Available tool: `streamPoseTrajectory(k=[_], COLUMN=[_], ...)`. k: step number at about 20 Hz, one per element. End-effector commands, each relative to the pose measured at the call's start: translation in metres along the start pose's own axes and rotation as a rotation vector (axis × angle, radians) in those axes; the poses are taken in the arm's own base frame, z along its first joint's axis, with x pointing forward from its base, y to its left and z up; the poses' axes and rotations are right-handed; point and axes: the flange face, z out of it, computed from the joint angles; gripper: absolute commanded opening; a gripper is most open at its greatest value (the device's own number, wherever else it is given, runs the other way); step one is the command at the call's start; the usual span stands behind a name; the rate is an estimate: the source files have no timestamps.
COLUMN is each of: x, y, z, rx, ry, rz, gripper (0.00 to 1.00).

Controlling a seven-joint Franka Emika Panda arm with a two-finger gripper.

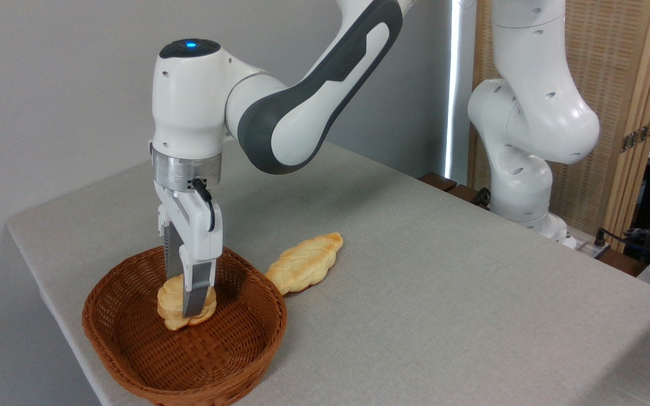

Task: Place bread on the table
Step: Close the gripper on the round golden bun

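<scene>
Bread (174, 307): small scalloped bun, pale golden, inside the wicker basket (133, 361); it sits tipped on edge rather than flat. Whether its lower edge touches the basket floor or is just clear of it cannot be told.
Gripper (189, 301): pointing straight down into the basket, its jaws open on two sides of the bun. The near finger (198, 287) stands in front of the bun; the far finger shows only as a grey strip behind the bun, toward 11 o'clock of it.
Basket: brown woven oval at the table's near left corner, roughly 7 o'clock from the table's middle. The bun is in its rear half, toward 12 o'clock of the basket's centre.
Braided loaf (305, 262): longer, leaf-shaped, lying flat on the cloth just outside the basket rim at about 2 o'clock from the basket. Its near tip is close to the rim; contact cannot be told.
Table (443, 293): light grey cloth with rounded corners.
Arm (280, 113): white and dark grey, reaching in from 1 o'clock, with a blue light lit on top of the wrist joint. Its base stands past the table's far right edge, at about 2 o'clock.
</scene>
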Motion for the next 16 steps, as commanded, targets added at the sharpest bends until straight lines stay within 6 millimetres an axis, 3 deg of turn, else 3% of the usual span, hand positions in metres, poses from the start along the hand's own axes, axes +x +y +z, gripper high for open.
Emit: streamPoseTrajectory(k=[1, 11, 16], x=[0.001, -0.001, 0.001], y=[-0.004, -0.008, -0.01], z=[-0.001, -0.014, -0.04], rx=[0.016, 0.029, 0.053], ry=[0.006, 0.022, 0.05], rz=[0.009, -0.01, -0.02], gripper=[0.79, 0.8, 0.8])
